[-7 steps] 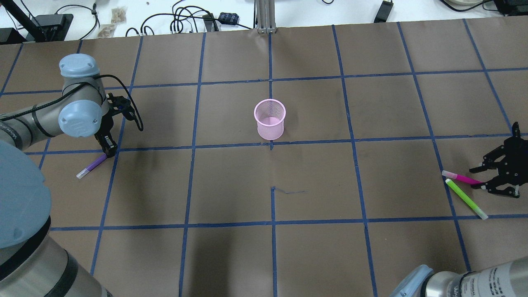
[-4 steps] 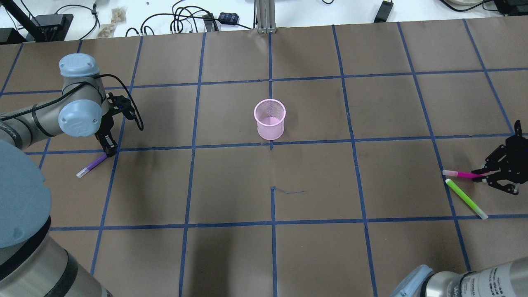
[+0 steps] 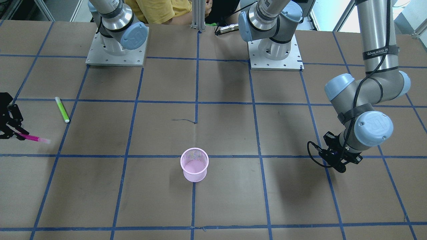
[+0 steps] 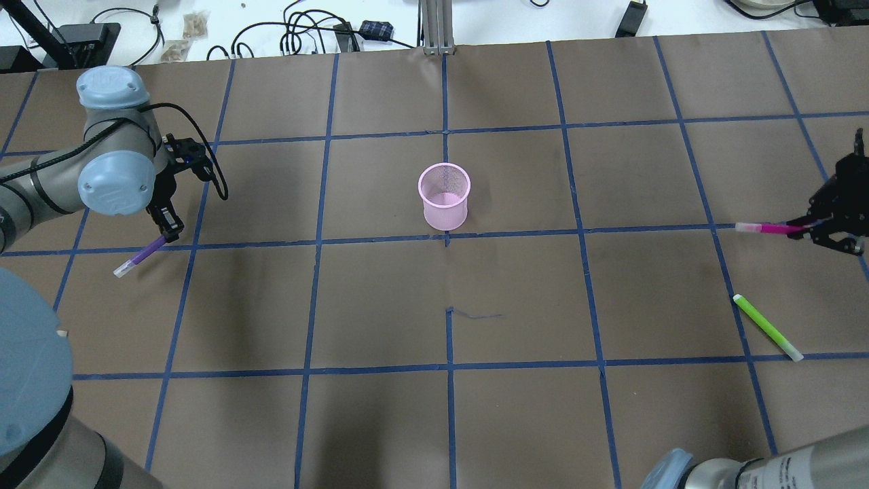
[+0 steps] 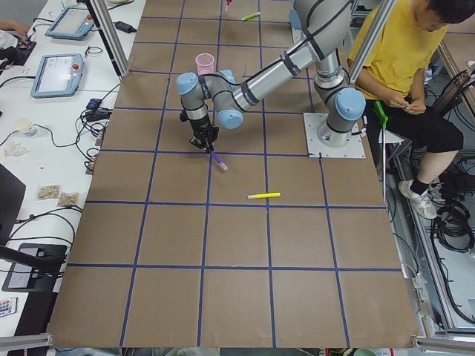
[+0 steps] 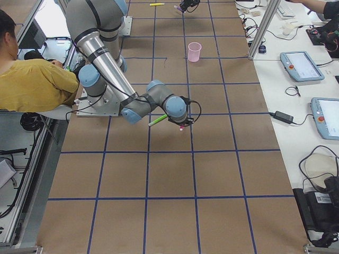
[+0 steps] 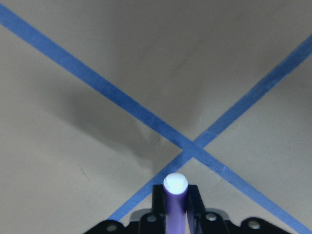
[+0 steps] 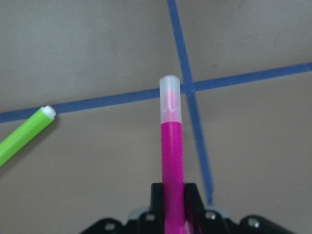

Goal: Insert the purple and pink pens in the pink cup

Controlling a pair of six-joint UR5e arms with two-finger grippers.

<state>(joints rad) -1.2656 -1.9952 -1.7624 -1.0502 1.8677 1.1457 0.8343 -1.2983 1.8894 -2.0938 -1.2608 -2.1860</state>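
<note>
The pink mesh cup (image 4: 444,197) stands upright near the table's middle and also shows in the front view (image 3: 194,165). My left gripper (image 4: 166,234) is shut on the purple pen (image 4: 139,257) and holds it by one end, tilted, above the table at the far left. The left wrist view shows the pen (image 7: 175,204) between the fingers. My right gripper (image 4: 811,227) is shut on the pink pen (image 4: 767,229) and holds it level above the table at the far right, its capped end towards the cup. The right wrist view shows that pen (image 8: 171,161) clamped.
A green pen (image 4: 767,328) lies on the table below the right gripper and also shows in the front view (image 3: 62,109). A yellow pen (image 5: 263,196) lies near the left arm's base. Cables and boxes sit beyond the far edge.
The right gripper closed on the pink pen and lifted it off the table, away from the green pen. The left arm raised the purple pen off the table.
</note>
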